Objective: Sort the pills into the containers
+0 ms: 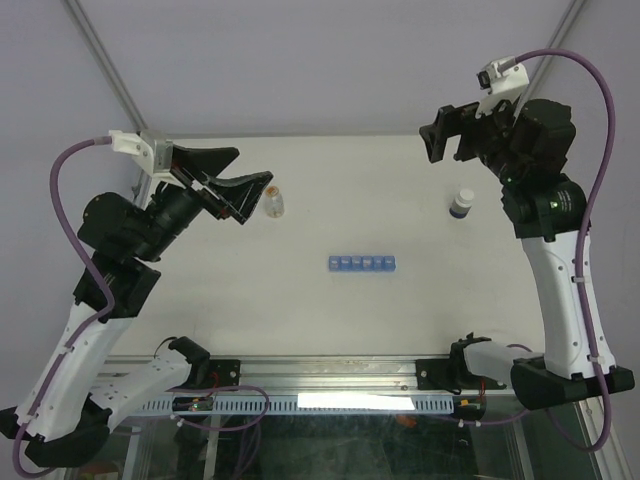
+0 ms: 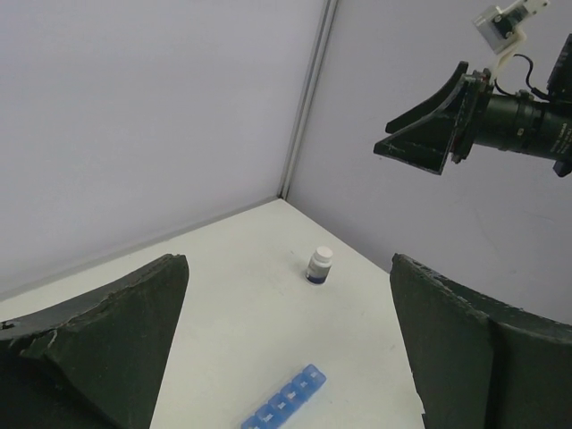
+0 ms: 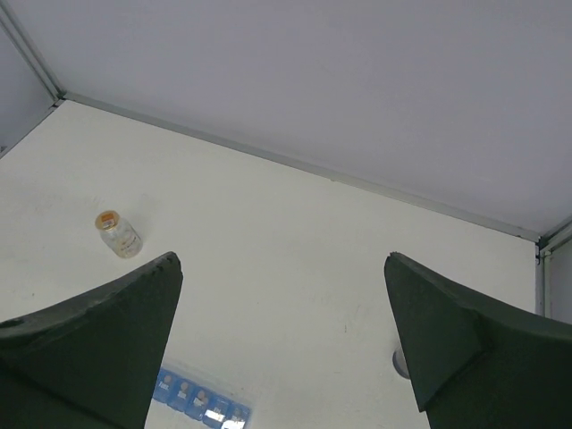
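Observation:
The containers [image 1: 362, 264] are a narrow blue strip of lidded compartments lying flat at the table's middle, also visible low in the left wrist view [image 2: 284, 404] and the right wrist view [image 3: 201, 401]. The pills are hidden in every view. My left gripper [image 1: 252, 166] hangs open above the table's back left, well short of the strip [image 2: 288, 261]. Raised over the back right, my right gripper [image 1: 445, 138] is open too, with nothing between its fingers [image 3: 281, 258].
A small clear vial with an orange top [image 1: 274, 203] stands at the back left [image 3: 118, 233]. At the back right stands a white bottle with a dark band [image 1: 462, 204], also in the left wrist view [image 2: 319, 265]. Grey walls close off the table's far edge.

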`<move>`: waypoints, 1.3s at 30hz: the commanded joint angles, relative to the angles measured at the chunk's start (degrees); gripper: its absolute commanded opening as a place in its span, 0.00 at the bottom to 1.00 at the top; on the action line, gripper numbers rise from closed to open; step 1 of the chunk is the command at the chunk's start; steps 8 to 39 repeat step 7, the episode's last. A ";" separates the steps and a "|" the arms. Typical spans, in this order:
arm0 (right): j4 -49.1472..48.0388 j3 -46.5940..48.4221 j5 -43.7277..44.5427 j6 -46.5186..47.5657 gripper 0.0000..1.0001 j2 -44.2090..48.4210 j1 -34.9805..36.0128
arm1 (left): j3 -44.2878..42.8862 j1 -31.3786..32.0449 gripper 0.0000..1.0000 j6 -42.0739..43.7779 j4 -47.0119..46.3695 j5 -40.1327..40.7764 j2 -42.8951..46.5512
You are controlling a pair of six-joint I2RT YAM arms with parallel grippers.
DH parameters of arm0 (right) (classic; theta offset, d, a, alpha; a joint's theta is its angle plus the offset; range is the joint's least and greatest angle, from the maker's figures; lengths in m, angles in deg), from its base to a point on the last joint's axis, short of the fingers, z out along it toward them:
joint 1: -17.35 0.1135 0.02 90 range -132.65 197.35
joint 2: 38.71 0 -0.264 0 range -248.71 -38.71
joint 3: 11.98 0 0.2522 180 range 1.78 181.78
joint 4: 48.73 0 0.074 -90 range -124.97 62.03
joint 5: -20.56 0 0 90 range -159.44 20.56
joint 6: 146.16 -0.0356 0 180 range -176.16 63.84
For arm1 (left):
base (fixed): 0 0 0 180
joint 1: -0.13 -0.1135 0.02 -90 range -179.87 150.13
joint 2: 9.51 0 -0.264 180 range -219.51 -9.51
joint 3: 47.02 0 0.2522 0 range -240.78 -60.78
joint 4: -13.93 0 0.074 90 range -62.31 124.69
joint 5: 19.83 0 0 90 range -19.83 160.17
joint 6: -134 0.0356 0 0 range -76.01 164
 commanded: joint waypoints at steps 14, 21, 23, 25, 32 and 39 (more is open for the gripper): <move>1.71 1.30 -2.96 -1.94 0.99 2.37 0.05 | -1.30 -0.59 0.99 1.33 4.02 -0.76 0.64; 1.71 1.30 -2.96 -1.94 0.99 2.37 0.05 | -1.30 -0.59 0.99 1.33 4.02 -0.76 0.64; 1.71 1.30 -2.96 -1.94 0.99 2.37 0.05 | -1.30 -0.59 0.99 1.33 4.02 -0.76 0.64; 1.71 1.30 -2.96 -1.94 0.99 2.37 0.05 | -1.30 -0.59 0.99 1.33 4.02 -0.76 0.64; 1.71 1.30 -2.96 -1.94 0.99 2.37 0.05 | -1.30 -0.59 0.99 1.33 4.02 -0.76 0.64; 1.71 1.30 -2.96 -1.94 0.99 2.37 0.05 | -1.30 -0.59 0.99 1.33 4.02 -0.76 0.64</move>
